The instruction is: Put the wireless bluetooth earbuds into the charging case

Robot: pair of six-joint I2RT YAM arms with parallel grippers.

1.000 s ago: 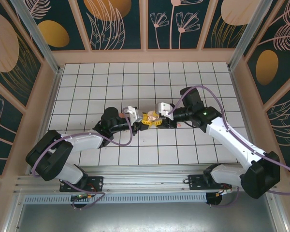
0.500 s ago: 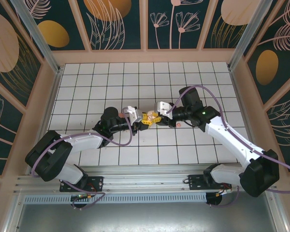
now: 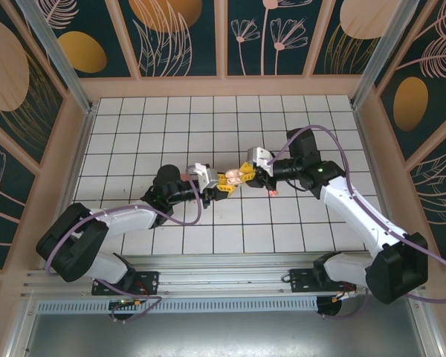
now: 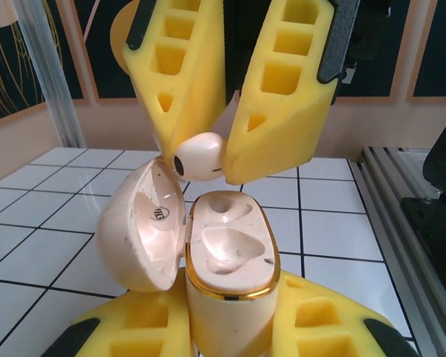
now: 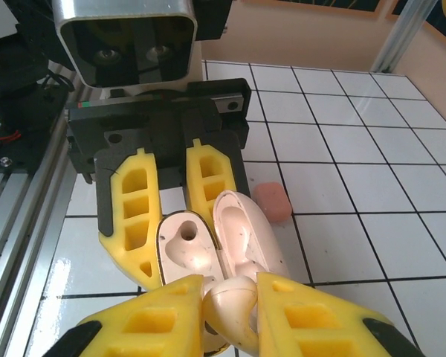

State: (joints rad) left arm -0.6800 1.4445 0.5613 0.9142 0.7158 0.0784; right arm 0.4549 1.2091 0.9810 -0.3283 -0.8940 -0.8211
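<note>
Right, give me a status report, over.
Left pincer shut on open case, both sockets bare. Right pincer shut on pale earbud, just above case. Pink piece on tiles beyond, not in the way.

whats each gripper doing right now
left gripper: closed, holding the open charging case
right gripper: closed, holding a pale earbud

A table (image 3: 134, 134) of white tiles with dark grid lines is enclosed by wall panels (image 3: 178, 37) painted with pale flowers and orange ovals on dark ground, and aluminium posts (image 3: 56, 52) are seen at its far corners.
</note>
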